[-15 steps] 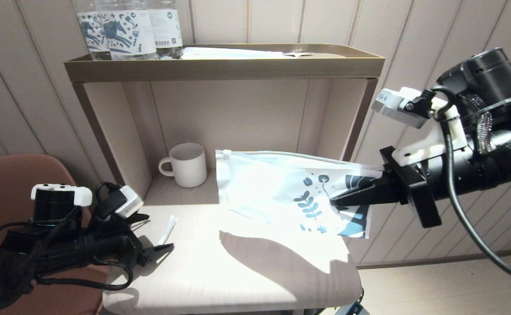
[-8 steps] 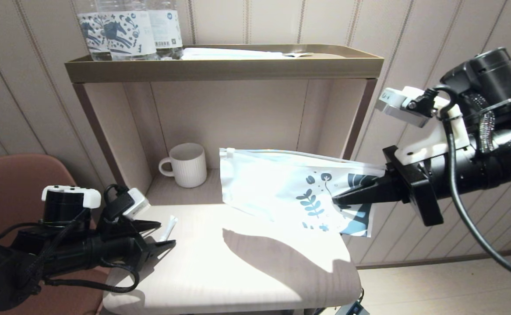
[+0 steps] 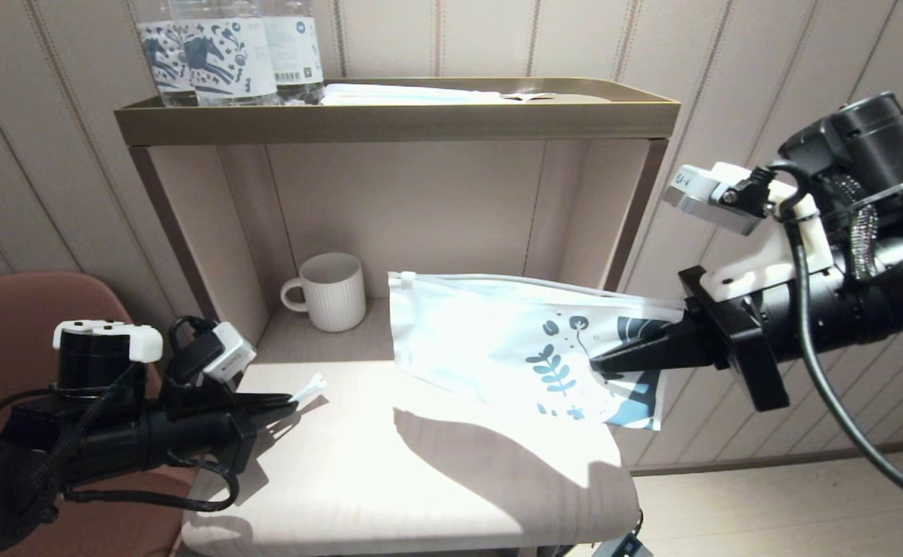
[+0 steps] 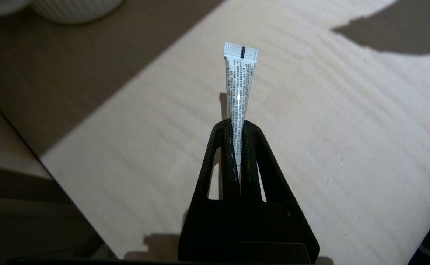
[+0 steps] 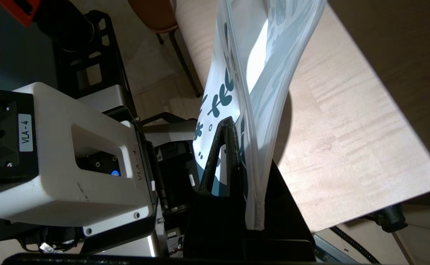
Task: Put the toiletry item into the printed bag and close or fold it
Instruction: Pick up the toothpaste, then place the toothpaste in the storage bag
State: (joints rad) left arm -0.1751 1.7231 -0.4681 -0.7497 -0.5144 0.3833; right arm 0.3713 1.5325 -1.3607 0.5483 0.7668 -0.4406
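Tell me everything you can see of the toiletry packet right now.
The toiletry packet is a thin white foil-like sachet covered in fine dark print, with a crimped flat seal at its free end. The left gripper is shut on its narrow end, so it tapers out from the fingertips toward the seal. It is held just above the pale wooden tabletop near its left edge, apart from the printed bag.

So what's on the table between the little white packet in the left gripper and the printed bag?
Nothing: in the head view only bare tabletop lies between the packet and the printed bag.
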